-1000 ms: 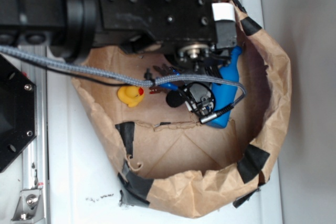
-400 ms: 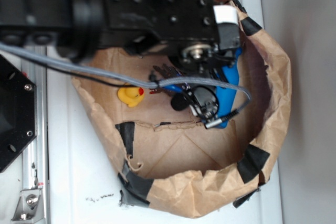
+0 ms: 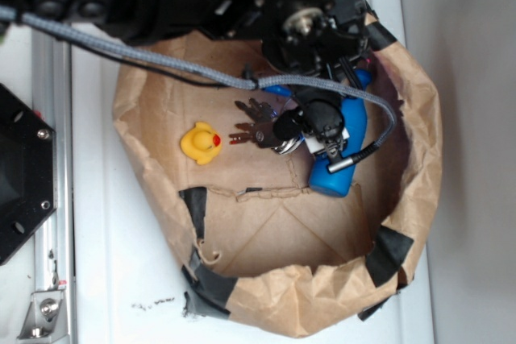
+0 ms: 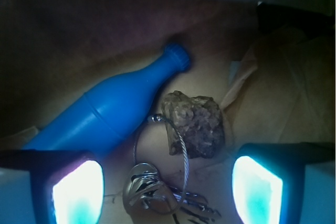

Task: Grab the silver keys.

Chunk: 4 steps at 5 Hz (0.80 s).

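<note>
Op: Gripper open, I see both fingers spread wide in wrist cam. Keys lie btwn them on bag floor, nothing pinched.

Obs: Where's the rest?

Op: Wire ring runs up to the rock, touching it. Blue bottle on its side just left of ring. Ext cam: keys near bag centre, duck just left, apart.
</note>
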Available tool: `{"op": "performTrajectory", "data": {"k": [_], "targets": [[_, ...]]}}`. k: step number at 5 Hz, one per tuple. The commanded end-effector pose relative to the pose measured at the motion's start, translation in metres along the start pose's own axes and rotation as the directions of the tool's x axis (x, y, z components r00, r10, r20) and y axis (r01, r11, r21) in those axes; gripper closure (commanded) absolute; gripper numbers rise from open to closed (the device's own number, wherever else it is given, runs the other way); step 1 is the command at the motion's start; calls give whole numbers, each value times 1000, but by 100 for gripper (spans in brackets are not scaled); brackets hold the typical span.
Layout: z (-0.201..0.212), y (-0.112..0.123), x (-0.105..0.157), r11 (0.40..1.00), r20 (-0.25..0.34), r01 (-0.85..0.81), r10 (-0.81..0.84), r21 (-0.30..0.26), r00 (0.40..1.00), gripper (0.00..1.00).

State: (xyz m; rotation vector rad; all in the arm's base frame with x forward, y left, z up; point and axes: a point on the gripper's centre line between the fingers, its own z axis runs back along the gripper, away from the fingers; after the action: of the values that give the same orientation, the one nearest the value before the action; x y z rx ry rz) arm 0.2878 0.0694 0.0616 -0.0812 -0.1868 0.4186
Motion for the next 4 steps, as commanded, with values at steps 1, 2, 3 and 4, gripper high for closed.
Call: {"op": "performTrajectory", "data": {"k": [1,2,3,4], "targets": [[9,10,8,999,80,-34,34,4,996,0],[1,10,6,1000,83,-16,15,14,996,0],[-13,4,-2,999,95,36,-38,14,995,0],[-23,-3,-6,998,95,52,-54,26,994,3]]}}
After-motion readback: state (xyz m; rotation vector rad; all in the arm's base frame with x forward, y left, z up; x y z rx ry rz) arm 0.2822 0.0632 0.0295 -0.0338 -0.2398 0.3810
